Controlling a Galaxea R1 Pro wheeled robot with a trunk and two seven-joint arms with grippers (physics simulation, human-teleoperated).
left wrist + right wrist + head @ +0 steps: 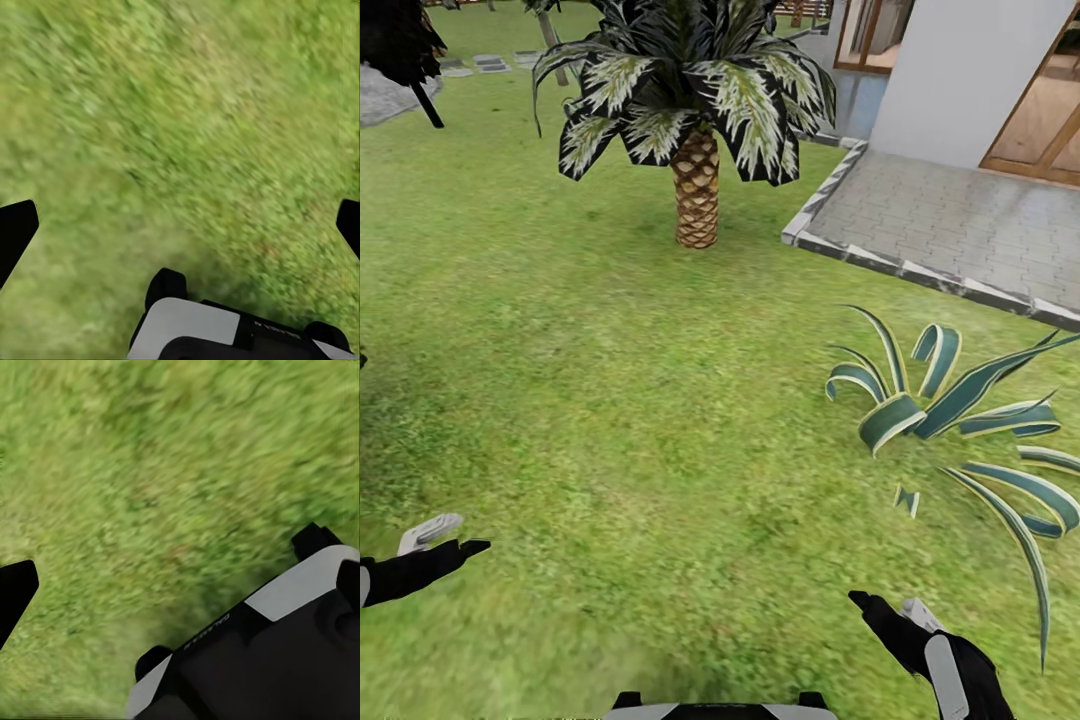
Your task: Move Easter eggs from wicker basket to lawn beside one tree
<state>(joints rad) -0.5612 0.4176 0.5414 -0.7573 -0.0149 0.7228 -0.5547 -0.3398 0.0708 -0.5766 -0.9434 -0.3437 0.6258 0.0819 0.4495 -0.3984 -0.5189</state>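
Lawn [610, 400] spreads bright green across the head view, mottled, running from the robot's base up to a small palm [695, 130] with a scaly brown trunk. Right of the palm, a grey paved patio [960, 220] with a stone kerb meets the grass, and a white house wall [970, 70] stands behind it. A striped spiky plant [950, 420] grows on the grass at right, near the right gripper [890, 615]. A dark-leaved tree [400, 45] stands at far left.

Left gripper [445, 540] shows low at the left edge, over grass; whether its fingers are apart cannot be told from here.

Left wrist view: blurred grass [180, 127], black fingertips [15, 232] at both edges, set wide apart, nothing between them. The robot's base [202, 330] sits below.

Right wrist view: grass [150, 472] again, one black fingertip [15, 592] at the edge, the other side covered by the robot's body [285, 645]; spread cannot be told.
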